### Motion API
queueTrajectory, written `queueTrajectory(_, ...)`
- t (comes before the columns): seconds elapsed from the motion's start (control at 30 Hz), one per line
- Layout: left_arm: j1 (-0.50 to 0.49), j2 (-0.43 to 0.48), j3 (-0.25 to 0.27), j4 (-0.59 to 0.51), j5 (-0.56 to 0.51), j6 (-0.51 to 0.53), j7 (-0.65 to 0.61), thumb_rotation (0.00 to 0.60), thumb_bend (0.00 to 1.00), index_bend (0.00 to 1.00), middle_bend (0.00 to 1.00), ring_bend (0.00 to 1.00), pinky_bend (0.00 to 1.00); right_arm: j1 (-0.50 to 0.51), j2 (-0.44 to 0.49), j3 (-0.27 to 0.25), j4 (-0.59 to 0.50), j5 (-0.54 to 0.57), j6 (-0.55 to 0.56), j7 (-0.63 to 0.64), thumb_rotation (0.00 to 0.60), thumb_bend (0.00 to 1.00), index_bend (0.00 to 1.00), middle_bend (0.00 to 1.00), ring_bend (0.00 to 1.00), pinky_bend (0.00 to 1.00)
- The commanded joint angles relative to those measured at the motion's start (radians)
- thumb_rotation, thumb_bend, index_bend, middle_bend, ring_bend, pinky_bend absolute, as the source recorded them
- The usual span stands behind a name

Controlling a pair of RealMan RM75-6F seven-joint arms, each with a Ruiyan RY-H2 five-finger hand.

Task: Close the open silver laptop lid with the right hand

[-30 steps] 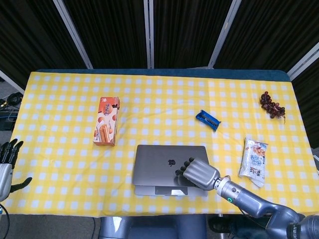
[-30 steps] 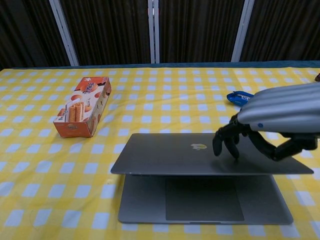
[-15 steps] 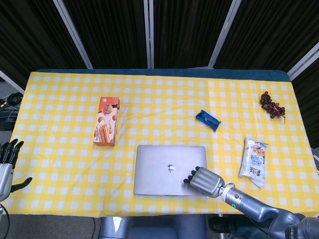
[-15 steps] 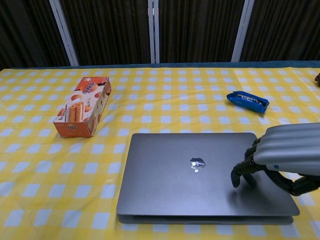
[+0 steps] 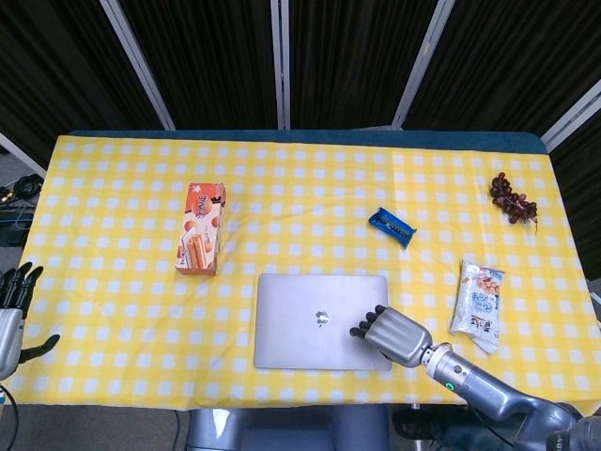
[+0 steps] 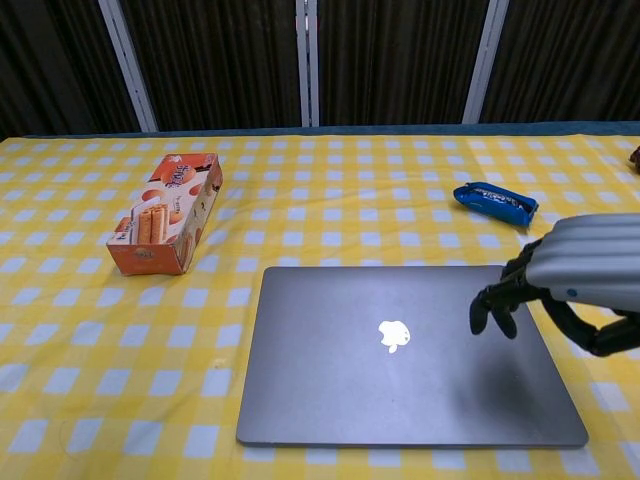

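Near the front edge of the yellow checked table (image 5: 113, 188), the silver laptop (image 5: 315, 315) is lying flat with its lid fully down, its logo facing up. Over the laptop's right part, the right hand (image 5: 392, 333) is hovering with its fingers (image 6: 495, 305) curled downward and holding nothing; from the chest view the fingertips are hanging just above the lid, though whether they are touching it cannot be told. Far to the laptop's left, at the table's edge, the left hand (image 5: 13, 299) is showing with its fingers spread and nothing in them. Left and behind the laptop, an orange biscuit box (image 5: 201, 241) is lying on its side. Behind the laptop's right corner a blue snack bar (image 5: 392, 225) is resting, to the laptop's right a white snack packet (image 5: 478, 303) is lying, and well behind that, a bunch of dark grapes (image 5: 512, 197) is sitting near the table's right edge.
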Motion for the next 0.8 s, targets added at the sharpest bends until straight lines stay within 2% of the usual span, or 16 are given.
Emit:
queueTrajectory(0.03,0.001,0.001,0.0,0.0,0.002,0.002,-0.004,0.6,0.0,0.0,0.0,0.0,0.0,-0.055,0.064,0.009,-0.005,-0.075,0.166,0.051,0.6,1.0,0.28,0.36,0.32,0.3)
queueTrajectory(0.07,0.002,0.002,0.0,-0.001,0.005,0.005,-0.006,0.6,0.0,0.0,0.0,0.0,0.0,-0.078,0.081,0.013,0.002,-0.09,0.227,0.061,0.6,0.99,0.28,0.35,0.31,0.26)
queueTrajectory(0.1,0.003,0.004,0.001,-0.002,0.008,0.008,-0.008,0.6,0.0,0.0,0.0,0.0,0.0,-0.106,0.092,0.019,0.012,-0.099,0.292,0.066,0.6,0.92,0.26,0.32,0.29,0.2)
queueTrajectory(0.17,0.005,0.006,0.003,-0.004,0.02,0.016,-0.016,0.6,0.0,0.0,0.0,0.0,0.0,-0.187,0.097,0.042,0.041,-0.077,0.441,0.056,0.6,0.59,0.2,0.26,0.23,0.09)
queueTrajectory(0.2,0.005,0.006,0.003,-0.004,0.022,0.017,-0.018,0.6,0.0,0.0,0.0,0.0,0.0,-0.197,0.095,0.044,0.045,-0.073,0.456,0.052,0.6,0.33,0.15,0.2,0.17,0.04)
queueTrajectory(0.23,0.006,0.006,0.004,-0.003,0.026,0.019,-0.021,0.6,0.0,0.0,0.0,0.0,0.0,-0.216,0.092,0.046,0.051,-0.064,0.481,0.044,0.6,0.13,0.09,0.14,0.1,0.01)
queueTrajectory(0.3,0.006,0.001,0.001,0.011,0.04,0.032,-0.033,0.6,0.0,0.0,0.0,0.0,0.0,-0.278,0.076,0.055,0.065,-0.033,0.56,0.03,0.6,0.01,0.03,0.04,0.02,0.0)
queueTrajectory(0.37,0.007,-0.007,-0.002,0.025,0.049,0.042,-0.046,0.6,0.0,0.0,0.0,0.0,0.0,-0.316,0.062,0.054,0.073,-0.015,0.601,0.038,0.6,0.0,0.0,0.0,0.0,0.0)
queueTrajectory(0.53,0.01,-0.006,0.003,0.032,0.062,0.046,-0.071,0.6,0.0,0.0,0.0,0.0,0.0,-0.433,0.024,0.049,0.094,0.07,0.69,0.04,0.6,0.0,0.0,0.0,0.0,0.0)
queueTrajectory(0.8,0.013,0.003,0.008,0.028,0.072,0.046,-0.093,0.6,0.0,0.0,0.0,0.0,0.0,-0.499,-0.001,0.064,0.123,0.12,0.711,0.09,0.6,0.0,0.0,0.0,0.0,0.0)
